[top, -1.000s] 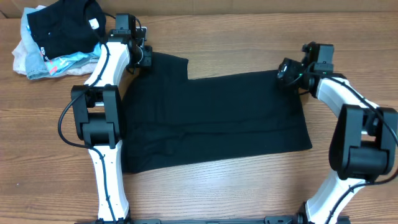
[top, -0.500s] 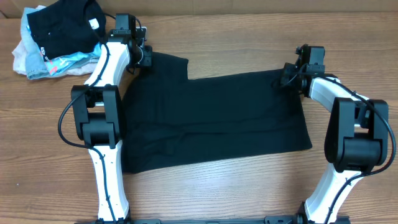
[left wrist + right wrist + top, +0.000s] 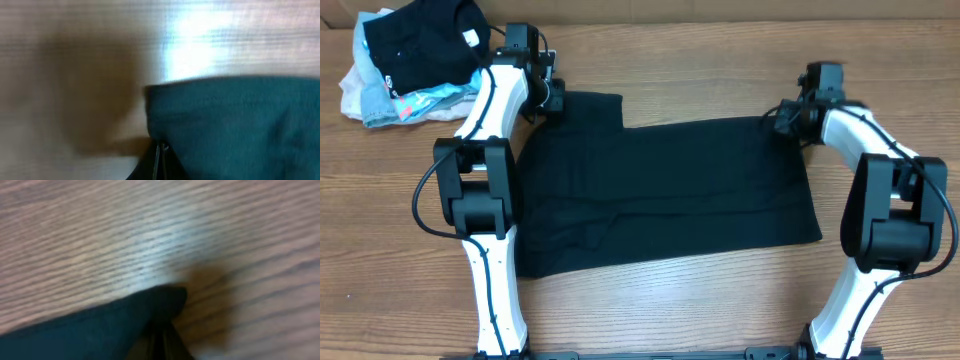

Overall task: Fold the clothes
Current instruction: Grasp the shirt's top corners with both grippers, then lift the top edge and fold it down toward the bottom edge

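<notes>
The left gripper (image 3: 159,152) has its fingers pressed together on the far left corner of the flat black cloth garment (image 3: 660,190). The right gripper (image 3: 161,330) pinches its far right corner. The garment lies spread across the brown wooden table (image 3: 720,50).

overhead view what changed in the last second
The right arm pivoted: its elbow swung in toward the black garment and its wrist edged toward the far edge, while the right pincer closed on the garment's far right corner. The left pincer on the far left corner and the garment's far edge shifted slightly toward the near side; the clothes pile did not move.
</notes>
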Controlling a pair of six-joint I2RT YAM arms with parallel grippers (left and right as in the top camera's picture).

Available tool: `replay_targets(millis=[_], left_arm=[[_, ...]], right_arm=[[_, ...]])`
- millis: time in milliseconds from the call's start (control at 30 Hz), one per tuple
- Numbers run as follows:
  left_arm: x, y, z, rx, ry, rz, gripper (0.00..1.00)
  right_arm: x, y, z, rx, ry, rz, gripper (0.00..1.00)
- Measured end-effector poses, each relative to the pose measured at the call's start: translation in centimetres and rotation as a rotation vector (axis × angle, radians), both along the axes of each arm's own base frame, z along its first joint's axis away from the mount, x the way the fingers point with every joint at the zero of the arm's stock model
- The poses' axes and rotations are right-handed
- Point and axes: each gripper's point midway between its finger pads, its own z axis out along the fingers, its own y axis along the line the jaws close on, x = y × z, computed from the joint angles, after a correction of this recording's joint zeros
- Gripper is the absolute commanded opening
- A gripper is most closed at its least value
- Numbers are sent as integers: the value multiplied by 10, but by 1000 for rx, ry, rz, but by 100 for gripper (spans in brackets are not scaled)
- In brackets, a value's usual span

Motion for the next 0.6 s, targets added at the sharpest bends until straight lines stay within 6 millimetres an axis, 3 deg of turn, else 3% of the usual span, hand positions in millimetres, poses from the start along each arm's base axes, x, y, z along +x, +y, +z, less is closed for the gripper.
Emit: replay_targets(millis=[133,267,467,600], left_arm=[[-17,0,16,1,48,0,4],[-28,1,68,-2,14,9,4],[-57,1,159,-11,-65,29,4],[-87,-1,176,-18,-5,32,4]], right_arm=[[4,-7,35,15,37,-36,4],[-2,-10,57,26,86,-55,4],[-20,-9,59,33,165,-58,4],[-30,-8,56,36,210,-58,4]])
